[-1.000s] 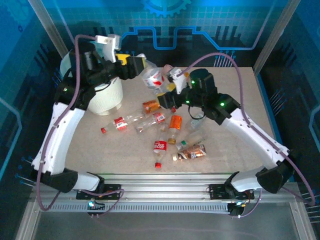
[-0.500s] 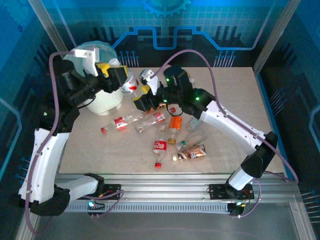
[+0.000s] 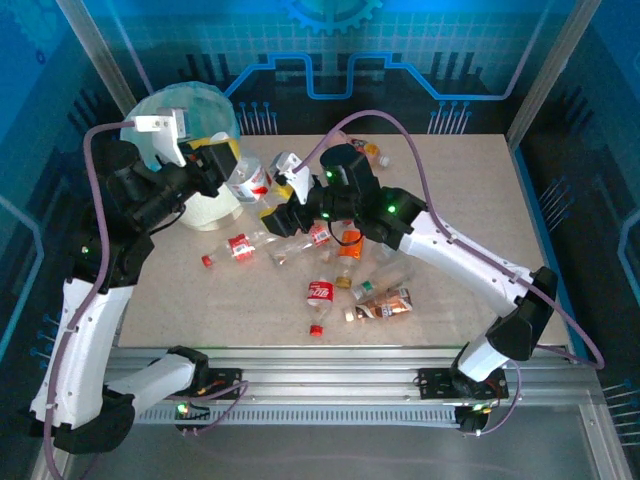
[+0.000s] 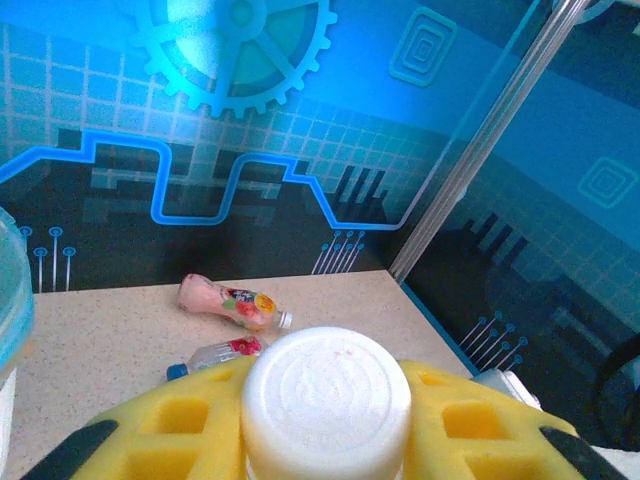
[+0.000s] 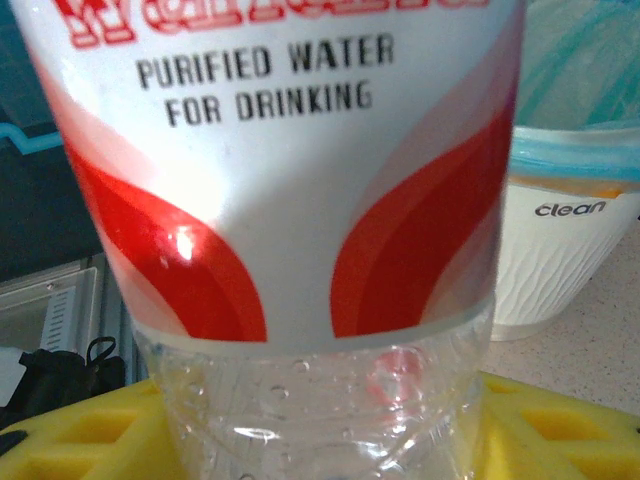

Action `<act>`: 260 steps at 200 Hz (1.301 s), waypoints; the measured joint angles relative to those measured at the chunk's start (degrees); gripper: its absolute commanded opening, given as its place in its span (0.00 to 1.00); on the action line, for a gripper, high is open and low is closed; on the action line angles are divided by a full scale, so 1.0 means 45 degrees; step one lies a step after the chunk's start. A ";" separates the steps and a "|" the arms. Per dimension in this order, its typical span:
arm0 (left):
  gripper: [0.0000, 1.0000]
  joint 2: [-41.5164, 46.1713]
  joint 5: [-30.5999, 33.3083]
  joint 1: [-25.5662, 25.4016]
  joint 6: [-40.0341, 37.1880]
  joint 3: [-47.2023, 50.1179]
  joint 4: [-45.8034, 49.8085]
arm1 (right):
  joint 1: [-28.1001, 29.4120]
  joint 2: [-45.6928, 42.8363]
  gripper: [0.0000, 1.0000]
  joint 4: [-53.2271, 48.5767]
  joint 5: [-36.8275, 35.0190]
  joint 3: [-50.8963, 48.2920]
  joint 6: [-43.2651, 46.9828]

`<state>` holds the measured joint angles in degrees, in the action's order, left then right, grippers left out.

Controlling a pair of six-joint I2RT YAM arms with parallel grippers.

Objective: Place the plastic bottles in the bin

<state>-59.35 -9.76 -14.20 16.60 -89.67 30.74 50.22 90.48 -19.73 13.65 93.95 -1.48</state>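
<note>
A clear plastic bottle (image 3: 248,183) with a red and white label hangs in the air just right of the bin (image 3: 183,103), a white bucket lined with a light-blue bag. My left gripper (image 3: 224,164) is shut on its white cap (image 4: 326,395), with a yellow pad against each side. My right gripper (image 3: 273,206) is shut on the clear lower end of the same bottle (image 5: 300,200). In the right wrist view the bin (image 5: 565,250) stands close behind. Several more bottles (image 3: 320,292) lie on the table below my right arm.
Loose bottles include a red-labelled one (image 3: 239,246), an orange one (image 3: 350,243) and a brown one (image 3: 386,304). A pink bottle (image 4: 226,300) and a clear blue-capped one (image 4: 214,354) lie near the back wall. Metal frame posts (image 3: 553,70) stand at the back corners.
My right arm carried the bottle left toward the bin. My left arm drew back beside the bin and its gripper closed on the bottle's cap.
</note>
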 measured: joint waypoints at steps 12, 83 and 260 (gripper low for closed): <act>0.18 0.0044 0.0015 0.0000 0.0005 0.0063 0.0000 | 0.0010 -0.0024 0.65 0.0053 -0.0024 -0.0063 0.0005; 0.00 0.0384 0.0903 0.0000 0.0253 0.0418 -0.0092 | 0.0165 -0.0121 0.94 0.0204 -0.0525 -0.0325 -0.0049; 0.00 -0.5270 0.2370 0.6096 0.0165 -0.6003 -0.0257 | 0.0175 0.2735 1.00 -0.1821 -0.1258 0.4838 -0.0287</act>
<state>-83.07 0.91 13.23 17.34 -116.68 29.58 51.00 102.78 -27.92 7.99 115.72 -2.76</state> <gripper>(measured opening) 0.321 0.998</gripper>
